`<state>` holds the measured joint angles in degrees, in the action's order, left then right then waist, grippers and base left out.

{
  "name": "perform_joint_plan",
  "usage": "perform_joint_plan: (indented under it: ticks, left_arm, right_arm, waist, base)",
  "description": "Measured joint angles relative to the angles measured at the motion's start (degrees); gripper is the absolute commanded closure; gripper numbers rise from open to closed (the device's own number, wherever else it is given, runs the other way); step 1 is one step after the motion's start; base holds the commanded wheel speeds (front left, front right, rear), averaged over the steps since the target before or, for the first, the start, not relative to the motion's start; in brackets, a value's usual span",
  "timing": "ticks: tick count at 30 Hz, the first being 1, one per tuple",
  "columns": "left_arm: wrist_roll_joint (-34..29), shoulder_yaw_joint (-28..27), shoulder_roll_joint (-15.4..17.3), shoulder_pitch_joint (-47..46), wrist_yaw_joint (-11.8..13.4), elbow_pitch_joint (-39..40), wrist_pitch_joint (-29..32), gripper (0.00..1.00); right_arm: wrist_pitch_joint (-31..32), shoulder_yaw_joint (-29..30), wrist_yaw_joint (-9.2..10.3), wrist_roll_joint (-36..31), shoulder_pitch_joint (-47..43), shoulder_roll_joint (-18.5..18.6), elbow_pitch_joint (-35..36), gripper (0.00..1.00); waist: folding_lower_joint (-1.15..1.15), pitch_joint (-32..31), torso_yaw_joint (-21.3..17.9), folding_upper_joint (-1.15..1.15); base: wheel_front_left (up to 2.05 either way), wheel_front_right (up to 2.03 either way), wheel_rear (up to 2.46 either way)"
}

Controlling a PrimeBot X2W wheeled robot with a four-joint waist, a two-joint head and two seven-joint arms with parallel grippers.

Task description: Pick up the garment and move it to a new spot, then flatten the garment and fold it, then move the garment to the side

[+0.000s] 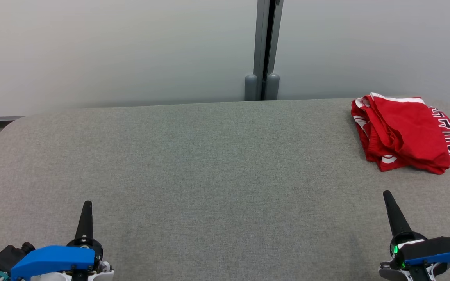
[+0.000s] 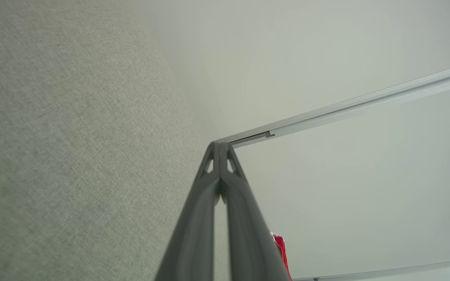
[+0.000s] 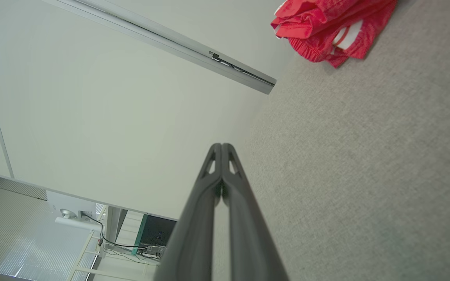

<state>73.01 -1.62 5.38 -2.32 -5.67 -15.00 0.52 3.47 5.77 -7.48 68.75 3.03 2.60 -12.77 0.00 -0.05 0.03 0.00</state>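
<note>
Above the grey tabletop (image 1: 209,175), my left fingers (image 1: 85,222) hover at the near left, pressed together and empty, tips pointing away from me. My right fingers (image 1: 396,216) mirror them at the near right, also closed tight on nothing. Farther back, at the far right, the red garment (image 1: 404,132) lies in a folded bundle, with white trim and lettering along its right side. It is well apart from both pairs of fingers and close to the tabletop's far edge. Behind it, a pale wall (image 1: 111,50) is split by a grey post (image 1: 264,47).
</note>
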Motion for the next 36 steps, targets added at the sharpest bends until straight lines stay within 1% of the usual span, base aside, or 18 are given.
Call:
perform_joint_plan:
  ticks: [36]
  left_arm:
    - [14.43,-3.68,-1.93,-2.66,-1.26,0.60,4.54,1.00]
  right_arm:
    - [2.27,0.51,0.00,17.61,2.09,0.07,-0.94,1.00]
  waist:
    - [0.00,0.16,-0.02,0.00]
  base:
    - [0.00,0.00,0.00]
